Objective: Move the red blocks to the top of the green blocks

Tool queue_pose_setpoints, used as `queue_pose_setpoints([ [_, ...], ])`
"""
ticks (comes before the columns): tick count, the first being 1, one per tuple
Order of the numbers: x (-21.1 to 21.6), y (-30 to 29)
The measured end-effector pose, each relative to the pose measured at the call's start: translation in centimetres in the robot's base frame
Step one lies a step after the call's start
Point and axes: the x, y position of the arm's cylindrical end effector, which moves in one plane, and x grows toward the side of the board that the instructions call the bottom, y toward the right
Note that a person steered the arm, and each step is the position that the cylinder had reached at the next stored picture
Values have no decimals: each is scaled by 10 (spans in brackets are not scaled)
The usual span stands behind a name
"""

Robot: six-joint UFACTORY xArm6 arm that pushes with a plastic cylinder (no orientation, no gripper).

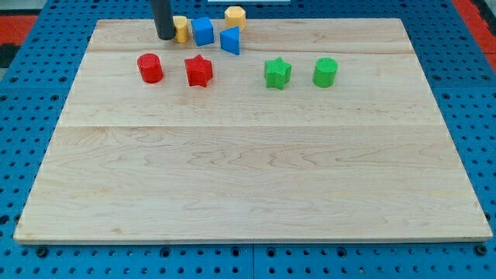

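Note:
A red cylinder (150, 67) and a red star (199, 70) sit side by side at the board's upper left. A green star (277, 73) and a green cylinder (325, 72) sit to their right, in the same row. My tip (166, 36) is at the view's top left, above and between the two red blocks, a little nearer the red cylinder, touching neither. It stands right beside a yellow block (181, 29).
A blue cube (202, 31), a blue angular block (230, 40) and a yellow hexagonal block (235, 15) cluster near the board's top edge (310, 20), above the red star. The wooden board lies on a blue pegboard (480, 116).

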Motion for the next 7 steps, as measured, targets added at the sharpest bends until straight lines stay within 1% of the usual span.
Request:
queue_pose_setpoints([
  [1, 15, -69],
  [2, 52, -89],
  [3, 67, -89],
  [5, 88, 2],
  [7, 88, 67],
])
